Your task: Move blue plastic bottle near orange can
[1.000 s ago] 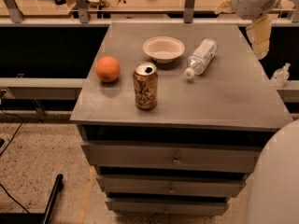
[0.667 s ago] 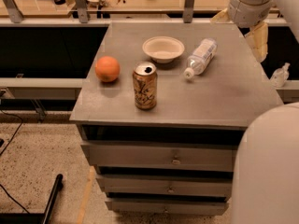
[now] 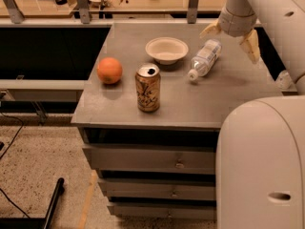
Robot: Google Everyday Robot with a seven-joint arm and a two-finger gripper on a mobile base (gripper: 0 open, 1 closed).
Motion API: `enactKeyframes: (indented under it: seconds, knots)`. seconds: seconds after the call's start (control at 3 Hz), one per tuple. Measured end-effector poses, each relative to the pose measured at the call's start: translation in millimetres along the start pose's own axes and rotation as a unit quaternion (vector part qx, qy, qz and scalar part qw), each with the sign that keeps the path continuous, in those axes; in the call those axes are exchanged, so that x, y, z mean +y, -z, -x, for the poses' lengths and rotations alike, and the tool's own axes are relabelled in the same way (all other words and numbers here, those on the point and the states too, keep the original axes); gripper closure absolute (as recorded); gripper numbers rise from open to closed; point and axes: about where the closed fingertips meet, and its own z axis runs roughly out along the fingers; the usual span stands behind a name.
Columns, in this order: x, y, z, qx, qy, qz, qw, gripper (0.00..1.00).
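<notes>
The blue plastic bottle [image 3: 205, 59] lies on its side on the grey cabinet top [image 3: 228, 97], white cap toward the front left. The orange can [image 3: 147, 88] stands upright near the front edge, left of the bottle and apart from it. My gripper [image 3: 230, 37] hangs over the back right of the top, just above and to the right of the bottle's far end. Its two pale fingers are spread wide, one [image 3: 210, 30] left and one [image 3: 250, 46] right, with nothing between them.
A white bowl [image 3: 166, 49] sits behind the can, left of the bottle. A round orange fruit [image 3: 109, 70] lies left of the can. Drawers [image 3: 152, 159] are below the top. My arm's large pale body [image 3: 261, 161] fills the lower right.
My arm has swung left and down from the upper right, bringing the gripper over the bottle's far end. The bottle, can, bowl and fruit have not moved.
</notes>
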Motion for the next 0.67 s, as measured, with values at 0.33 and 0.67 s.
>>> enactKeyframes:
  seconds: [0.33, 0.67]
  knots:
    - [-5.1, -22.5, 0.3, -0.005, 0.037, 0.012, 0.9992, 0.00]
    - [-9.1, -38.9, 3.8, -0.008, 0.065, 0.025, 0.9976, 0.18]
